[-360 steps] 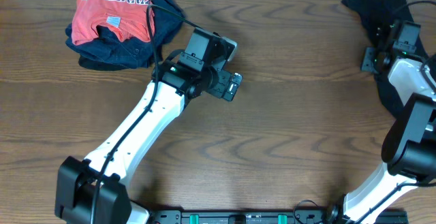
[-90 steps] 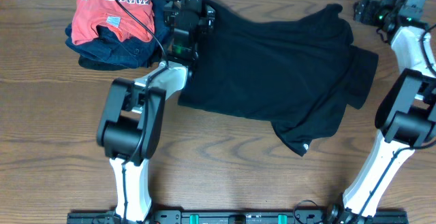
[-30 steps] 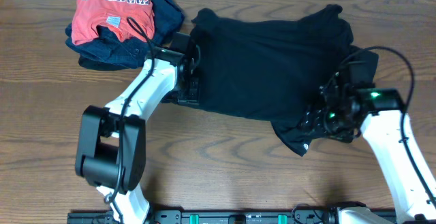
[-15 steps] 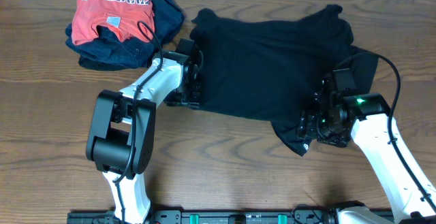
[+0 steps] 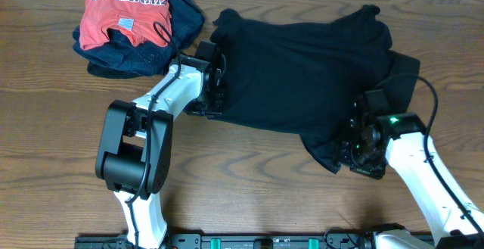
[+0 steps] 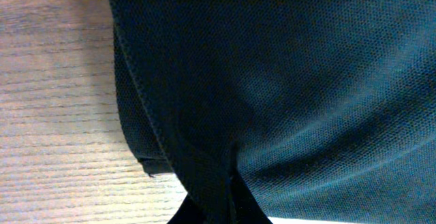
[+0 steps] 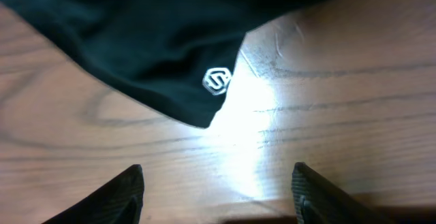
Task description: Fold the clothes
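On the wooden table (image 5: 265, 196) the black shirt (image 5: 302, 67) lies spread but rumpled, so both corners should, I judge, be taken firmly before pulling it flat: the left gripper (image 6: 228, 197), arm bent low, is pinched closed on one hem, while the right gripper (image 7: 218, 183) hovers empty, jaws apart, just short of the white logo (image 7: 218, 81).

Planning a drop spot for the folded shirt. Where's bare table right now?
Bare: front centre of the table, below the black shirt, left of the right gripper; front left, below the red shirt and navy garment pile. Crowded: the gap between pile and shirt, where the left gripper sits.
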